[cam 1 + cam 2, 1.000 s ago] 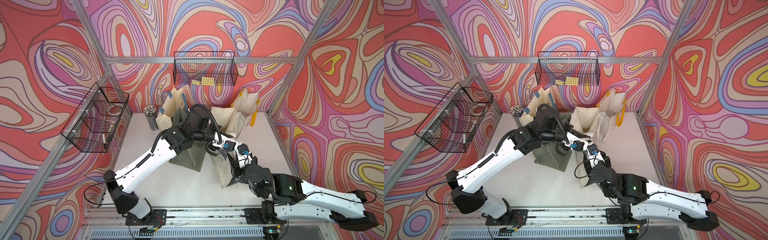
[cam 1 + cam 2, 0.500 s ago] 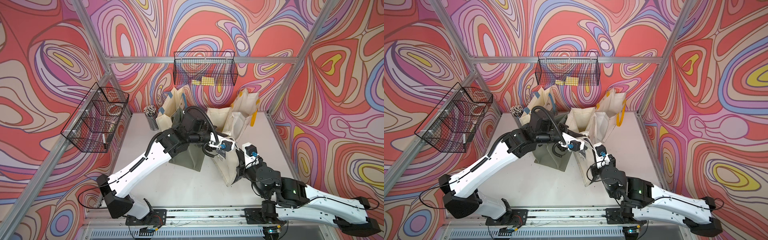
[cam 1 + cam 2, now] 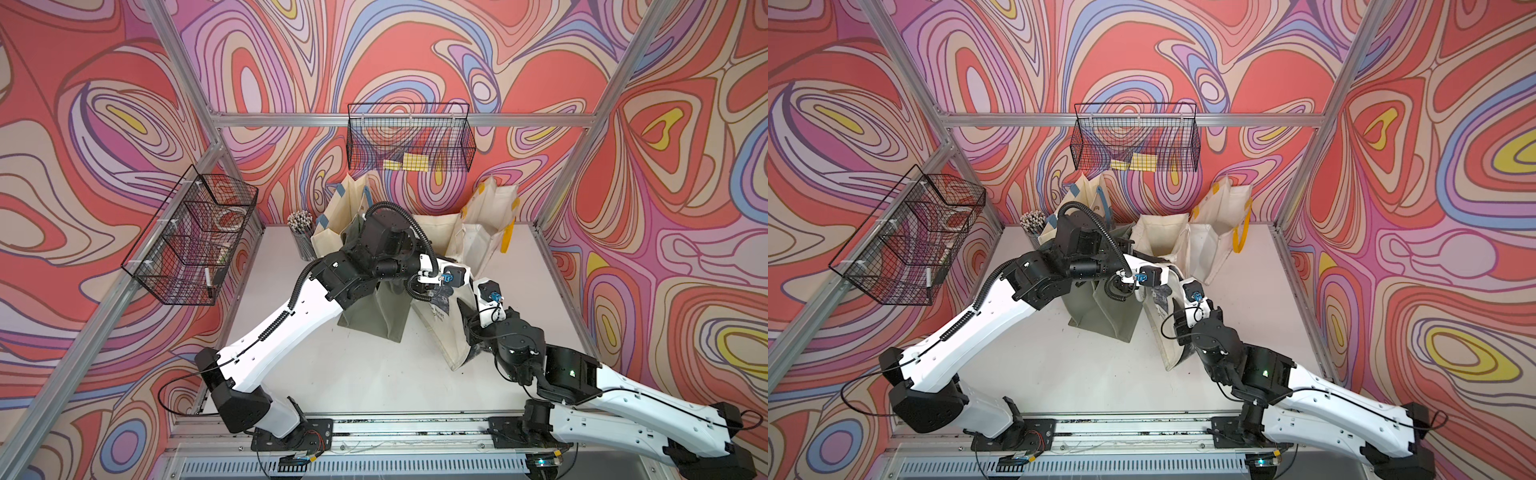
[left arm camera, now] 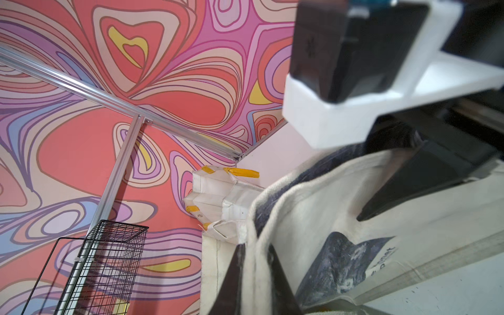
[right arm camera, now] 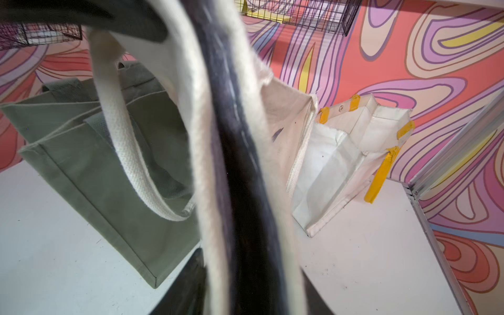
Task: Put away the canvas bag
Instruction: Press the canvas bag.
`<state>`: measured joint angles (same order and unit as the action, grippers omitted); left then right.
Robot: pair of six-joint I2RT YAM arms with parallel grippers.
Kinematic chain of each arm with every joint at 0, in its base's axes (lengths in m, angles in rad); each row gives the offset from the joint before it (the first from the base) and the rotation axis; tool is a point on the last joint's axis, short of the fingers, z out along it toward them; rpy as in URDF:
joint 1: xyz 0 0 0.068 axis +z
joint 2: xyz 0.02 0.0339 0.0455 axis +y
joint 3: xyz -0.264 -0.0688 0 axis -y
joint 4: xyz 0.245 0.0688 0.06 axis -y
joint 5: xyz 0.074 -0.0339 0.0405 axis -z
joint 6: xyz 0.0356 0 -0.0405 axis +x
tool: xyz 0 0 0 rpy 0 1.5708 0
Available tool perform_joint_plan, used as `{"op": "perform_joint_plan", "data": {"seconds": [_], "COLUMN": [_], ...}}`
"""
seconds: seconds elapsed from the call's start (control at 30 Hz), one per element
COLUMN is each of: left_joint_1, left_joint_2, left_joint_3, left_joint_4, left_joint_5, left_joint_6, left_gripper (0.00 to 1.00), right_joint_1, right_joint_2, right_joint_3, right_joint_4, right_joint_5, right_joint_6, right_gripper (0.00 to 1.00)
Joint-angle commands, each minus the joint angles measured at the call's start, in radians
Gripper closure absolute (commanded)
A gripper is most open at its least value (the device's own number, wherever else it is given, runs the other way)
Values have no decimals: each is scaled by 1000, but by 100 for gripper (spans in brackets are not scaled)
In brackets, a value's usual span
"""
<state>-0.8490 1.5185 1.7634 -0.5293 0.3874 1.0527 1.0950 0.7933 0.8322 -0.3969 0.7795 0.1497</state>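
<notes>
Left wrist view shows the canvas bag (image 4: 341, 207) pinched at its rim by the closed left gripper (image 4: 255, 252). Over the last second the right gripper (image 5: 253, 270) has stayed close beside the left one along the bag's edge. Its jaws now straddle the fabric, but do not clamp it. The hand-over is therefore judged unfinished. The bag, cream with a dark print, leans tilted at mid-table (image 3: 332, 374), mouth held up, between the green bag (image 3: 374, 311) and the right arm.
</notes>
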Motion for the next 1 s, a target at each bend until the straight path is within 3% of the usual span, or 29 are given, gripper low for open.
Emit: {"op": "perform_joint_plan", "data": {"seconds": [0.0, 0.43, 0.77, 0.87, 0.97], "left_joint_1": [8, 26, 48, 54, 59], "left_joint_2": [13, 173, 218, 233, 247], "left_joint_3": [80, 294, 343, 367, 392], "left_joint_4": [118, 222, 302, 308, 316], "left_joint_5": [8, 33, 50, 51, 57], "left_joint_6": [-11, -9, -62, -67, -85], "left_gripper": [100, 100, 100, 100, 100], "right_joint_1": [-27, -29, -29, -29, -29], "right_joint_2": [3, -27, -26, -26, -26], "right_joint_3": [8, 97, 96, 96, 96], "right_joint_4": [-70, -375, -478, -483, -497], "right_joint_5": [8, -15, -57, -72, -82], "right_joint_6": [85, 354, 483, 499, 522], "right_gripper": [52, 51, 52, 57, 81]}}
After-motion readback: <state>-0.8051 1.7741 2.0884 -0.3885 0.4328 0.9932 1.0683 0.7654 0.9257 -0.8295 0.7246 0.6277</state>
